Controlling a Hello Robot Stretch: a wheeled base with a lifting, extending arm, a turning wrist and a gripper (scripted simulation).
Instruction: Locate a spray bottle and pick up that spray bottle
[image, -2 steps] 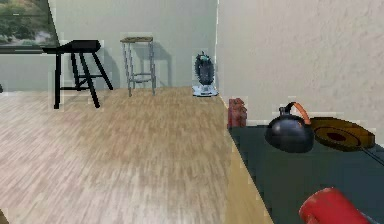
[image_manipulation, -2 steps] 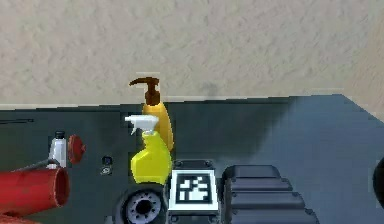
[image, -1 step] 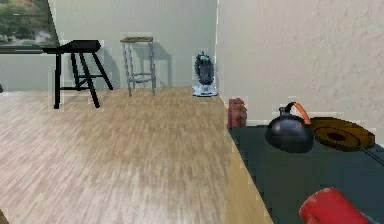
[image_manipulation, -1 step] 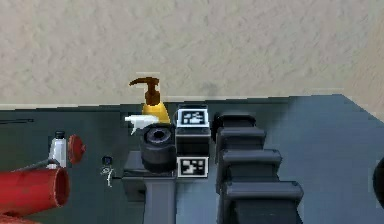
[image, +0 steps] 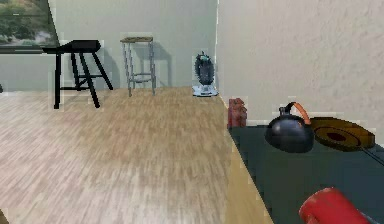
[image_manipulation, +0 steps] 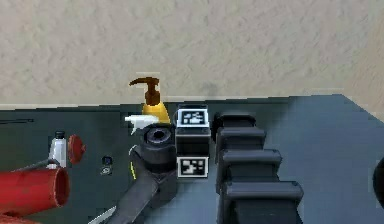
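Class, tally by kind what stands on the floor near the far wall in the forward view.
Stools: 2
White appliance: 1
Total: 3

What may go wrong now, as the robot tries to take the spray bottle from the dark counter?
1. The white trigger head is close to the yellow bottle with a brown pump; the jaws of the gripper may catch or tip the wrong one.
2. The gripper hides what is below the trigger, so I cannot tell whether it holds anything; a lift may come up empty.
3. The red cylinder lies nearby and may be bumped.
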